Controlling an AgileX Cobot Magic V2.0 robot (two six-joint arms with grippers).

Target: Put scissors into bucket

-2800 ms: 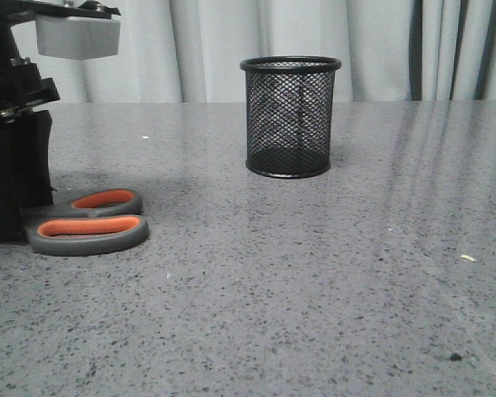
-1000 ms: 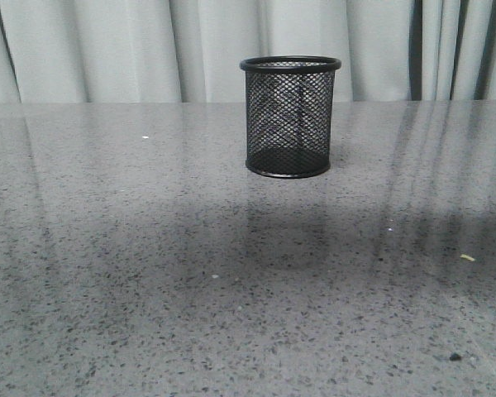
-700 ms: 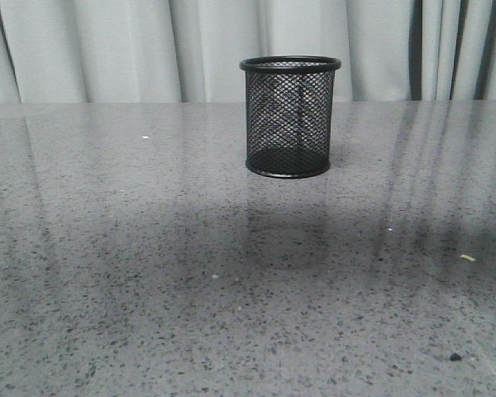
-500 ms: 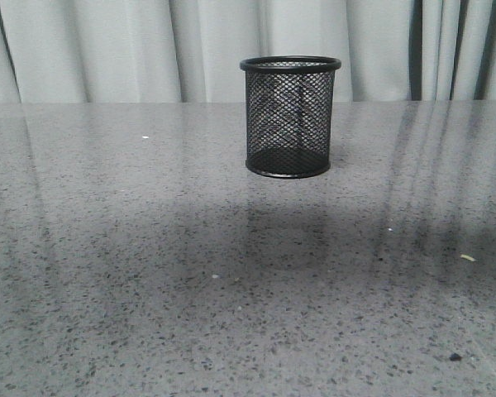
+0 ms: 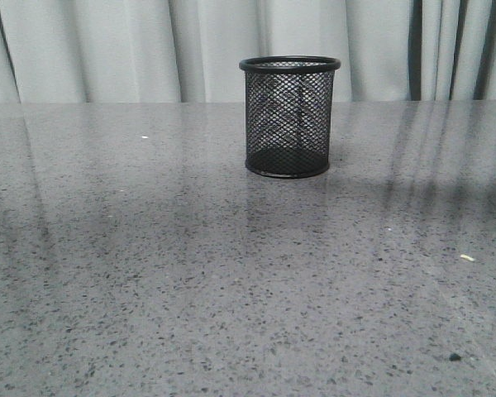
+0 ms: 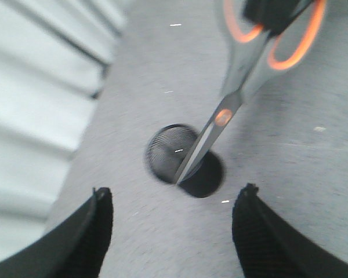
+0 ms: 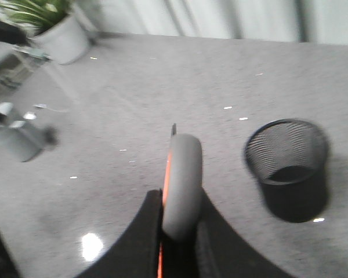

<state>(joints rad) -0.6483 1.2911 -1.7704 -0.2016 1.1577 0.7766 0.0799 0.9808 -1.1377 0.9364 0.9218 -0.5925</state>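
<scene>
The bucket [image 5: 290, 116], a black wire-mesh cup, stands upright at the table's far middle. The front view shows neither scissors nor arms. In the left wrist view the scissors [image 6: 239, 72] hang blades down, high over the table, their tip seen over the bucket [image 6: 165, 152]. My right gripper [image 6: 275, 11] holds them by the orange-lined loops. In the right wrist view my right gripper [image 7: 180, 200] is shut on the grey handle of the scissors [image 7: 182, 174], with the bucket [image 7: 287, 156] below and off to one side. My left gripper [image 6: 175, 190] is open and empty, high above the table.
A white plant pot [image 7: 64, 37] and a small grey object [image 7: 17, 142] stand off to one side in the right wrist view. Pale curtains [image 5: 107, 50] hang behind the grey speckled table [image 5: 231, 289].
2.8 s ago the scissors lay at the table's front left beside a black arm; both have left the front view. Over the last second the shadow before the bucket has faded.
</scene>
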